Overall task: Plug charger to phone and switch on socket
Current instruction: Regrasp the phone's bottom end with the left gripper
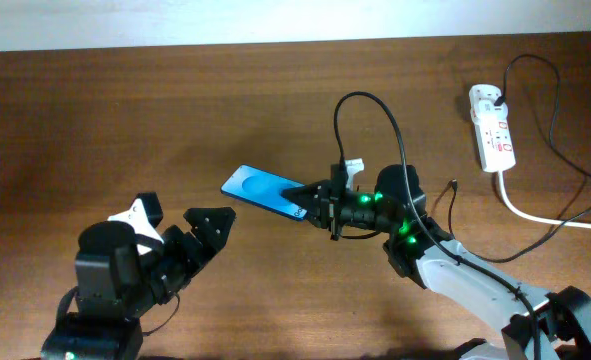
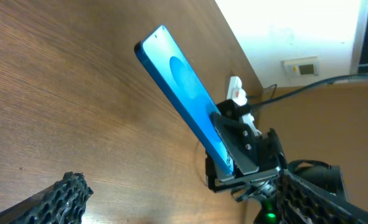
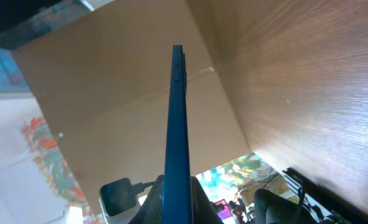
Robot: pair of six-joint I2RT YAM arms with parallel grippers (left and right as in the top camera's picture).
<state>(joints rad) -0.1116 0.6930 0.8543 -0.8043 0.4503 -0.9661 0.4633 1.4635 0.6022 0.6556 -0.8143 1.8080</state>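
Note:
The phone [image 1: 260,188], blue screen up, is held at its right end by my right gripper [image 1: 312,198], which is shut on it at mid-table. In the right wrist view the phone [image 3: 177,118] shows edge-on between the fingers [image 3: 179,202]. The left wrist view shows the phone [image 2: 182,93] tilted, clamped by the right gripper [image 2: 236,155]. My left gripper [image 1: 178,228] is open and empty, down-left of the phone; its fingers [image 2: 190,205] frame that view. The socket [image 1: 493,127] lies at the far right. The charger's black cable [image 1: 558,135] runs from its plug; the tip [image 1: 453,184] lies behind my right arm.
The socket's thick white cord [image 1: 535,214] curves off the right edge. A black cable loop [image 1: 367,100] rises from my right arm. The table's back edge meets a white wall [image 1: 275,20].

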